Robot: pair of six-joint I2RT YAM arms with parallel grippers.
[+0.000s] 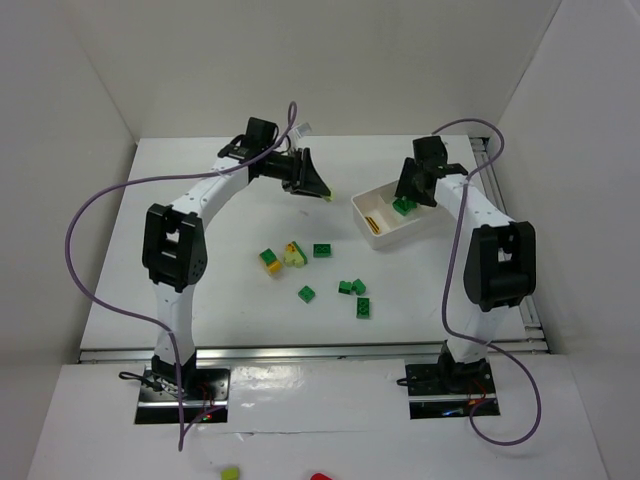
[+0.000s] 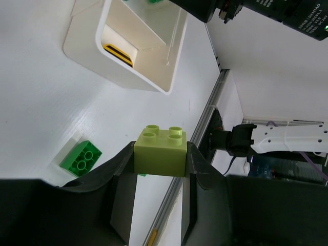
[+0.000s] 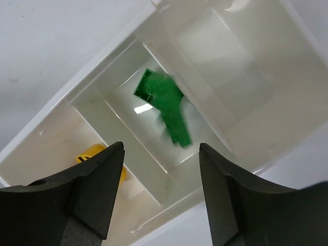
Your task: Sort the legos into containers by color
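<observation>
Left fingers (image 2: 122, 171) clamp a pale yellow-green brick (image 2: 160, 151) by two opposite side faces, studs pointing away from the wrist. It is held up off the desk (image 2: 46, 118), near the middle of the far edge. The grip looks square and secure. Judged to be a carry toward the white tray (image 2: 134, 77), which sits toward the far right corner.

Right fingers (image 3: 97, 192) are spread wide and empty, directly above the tray's middle compartment. The dark green brick (image 3: 166, 110) inside it shows smeared, so whether it lies settled cannot be told. An orange-yellow brick (image 3: 97, 154) sits in the neighbouring compartment. The third compartment (image 3: 225, 66) looks bare, so the yellow-green brick probably belongs there.

The loose bricks (image 1: 322, 250) are about seven, mostly dark green, scattered mid-desk toward the near edge and well apart from the tray.

Room: the bare compartment is the end nearest the right edge, under the right arm. The right arm likely has to clear off before the left can reach across. The approach from the desk's centre is open. The tray's right end sits close to the right edge, so there is little slack on that side.
</observation>
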